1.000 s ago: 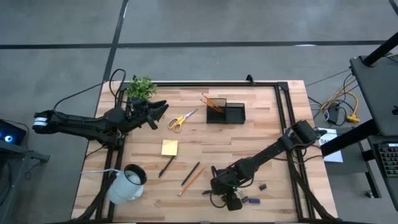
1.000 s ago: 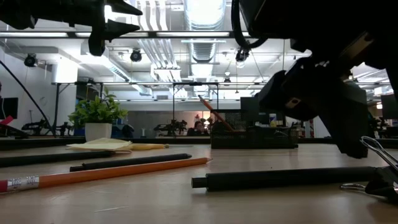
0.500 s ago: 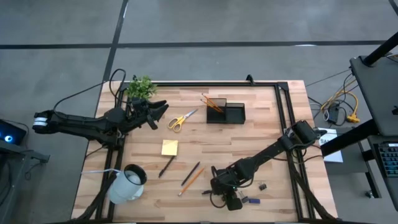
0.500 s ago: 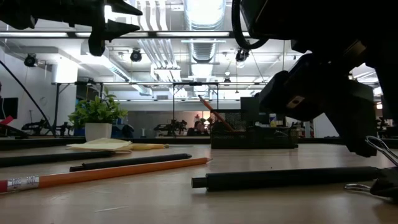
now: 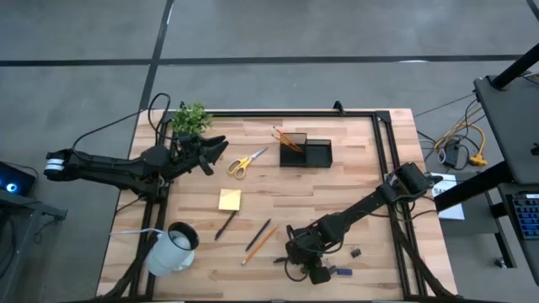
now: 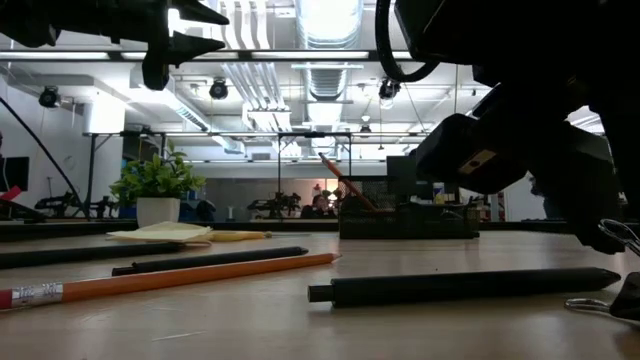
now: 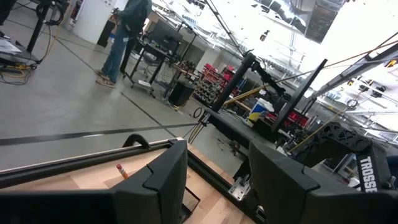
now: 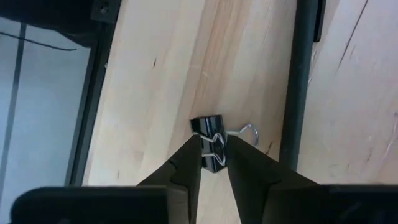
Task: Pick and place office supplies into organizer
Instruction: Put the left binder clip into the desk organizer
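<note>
Since a second ago the right gripper (image 8: 214, 163) has narrowed its fingers around the black binder clip (image 8: 210, 142) at the wooden table's (image 5: 354, 185) near edge, clip not yet squeezed between the tips. Workshop room sits behind.

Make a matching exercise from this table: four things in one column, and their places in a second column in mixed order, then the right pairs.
Things
1. yellow-handled scissors
2. binder clip
3. white mug
4. sticky-note pad

Places
A. between the right pincer's fingertips
B. near the table's front left corner
C. just left of the organizer
D. mid-table, in front of the scissors

Pairs: 1-C, 2-A, 3-B, 4-D
</note>
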Controlling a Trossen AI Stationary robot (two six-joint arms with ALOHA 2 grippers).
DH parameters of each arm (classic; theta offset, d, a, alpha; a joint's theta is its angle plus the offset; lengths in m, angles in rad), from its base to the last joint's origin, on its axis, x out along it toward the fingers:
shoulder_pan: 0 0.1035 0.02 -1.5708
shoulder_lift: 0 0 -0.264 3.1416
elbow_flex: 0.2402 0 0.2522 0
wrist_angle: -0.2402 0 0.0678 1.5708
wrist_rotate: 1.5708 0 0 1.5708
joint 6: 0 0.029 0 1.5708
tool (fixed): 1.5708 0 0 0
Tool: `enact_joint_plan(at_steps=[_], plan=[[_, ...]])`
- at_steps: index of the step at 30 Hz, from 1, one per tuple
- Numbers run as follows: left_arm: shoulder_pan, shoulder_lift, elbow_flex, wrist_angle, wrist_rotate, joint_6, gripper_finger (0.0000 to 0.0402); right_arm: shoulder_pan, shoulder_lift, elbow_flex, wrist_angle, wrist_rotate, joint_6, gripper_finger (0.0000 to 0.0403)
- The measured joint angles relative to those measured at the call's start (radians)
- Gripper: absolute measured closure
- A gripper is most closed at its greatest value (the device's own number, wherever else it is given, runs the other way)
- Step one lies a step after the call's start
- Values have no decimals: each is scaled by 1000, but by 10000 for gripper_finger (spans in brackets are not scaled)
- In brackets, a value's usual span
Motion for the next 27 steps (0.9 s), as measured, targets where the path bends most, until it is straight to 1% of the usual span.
enact_joint_plan(at_steps=[10,27], plan=[[0,0,0,0,-3,0,244,0,0,-2,2,8,-45,324],[0,0,0,0,-2,9,244,-4,0,-18,8,7,-36,368]])
